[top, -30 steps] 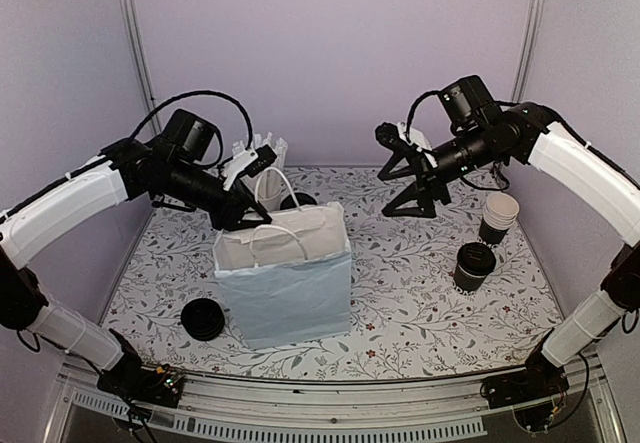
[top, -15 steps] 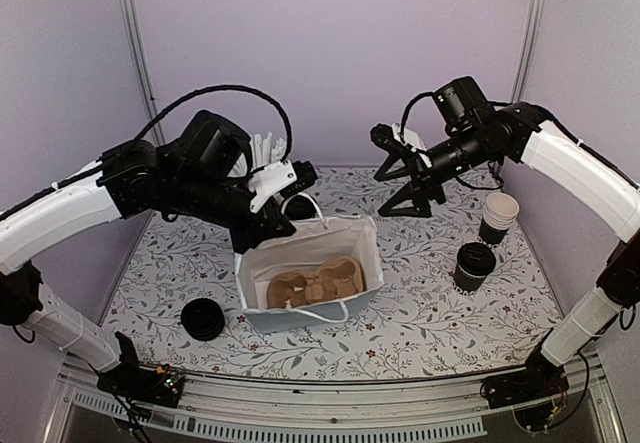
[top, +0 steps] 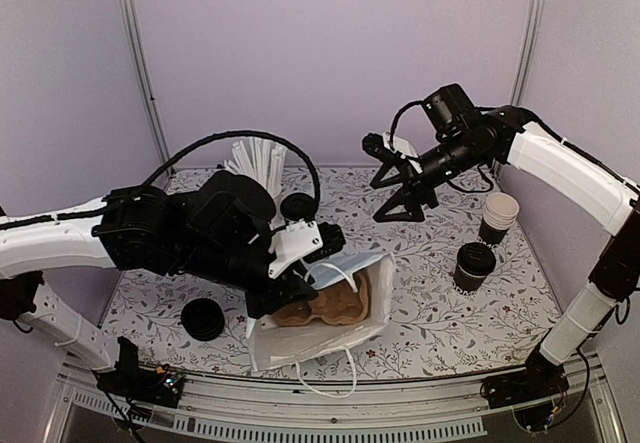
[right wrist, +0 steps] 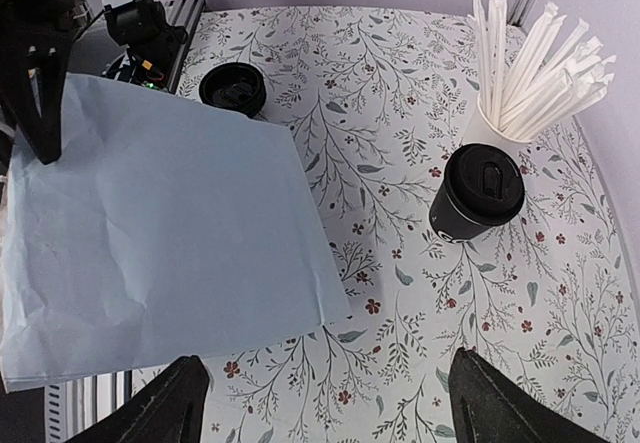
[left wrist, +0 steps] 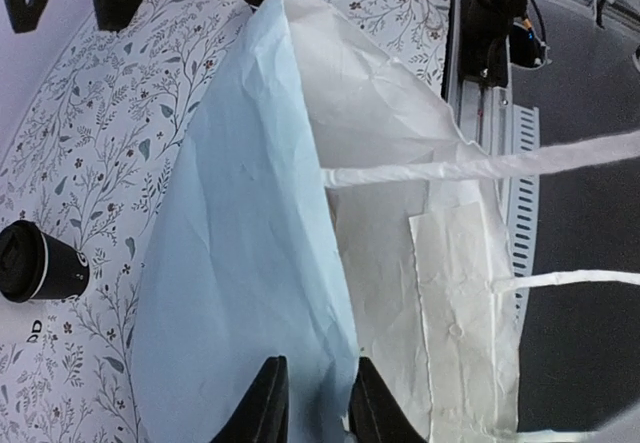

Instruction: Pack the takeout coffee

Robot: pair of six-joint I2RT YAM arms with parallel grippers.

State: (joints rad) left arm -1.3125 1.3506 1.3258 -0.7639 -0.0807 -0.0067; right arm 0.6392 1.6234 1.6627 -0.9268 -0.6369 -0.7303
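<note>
A pile of lids (top: 203, 319) is seen on the bench, just to the left of the left jaws. The left jaws are pressed together on the rim of the bag (top: 330, 338), the blue panel being pinched between them. The bag is held tilted, and a cardboard carrier (top: 325, 308) is seen through its mouth. Beyond the left jaws, a second coffee (top: 297, 206) stands beside the straws (top: 262, 163). The right jaws are spread wide and nothing is held in them; they are poised high over the far part of the bench.

The coffee (top: 474, 266) stands on the bench below the right jaws, to their right and nearer the arm bases, well apart from the left jaws. A stack of cups (top: 499, 215) stands just beyond it.

It is judged that the task is at an early stage: the bag has been taken hold of, but no coffee has been gripped or placed in the carrier. The coffee is upright, its long axis vertical and its lid uppermost.
</note>
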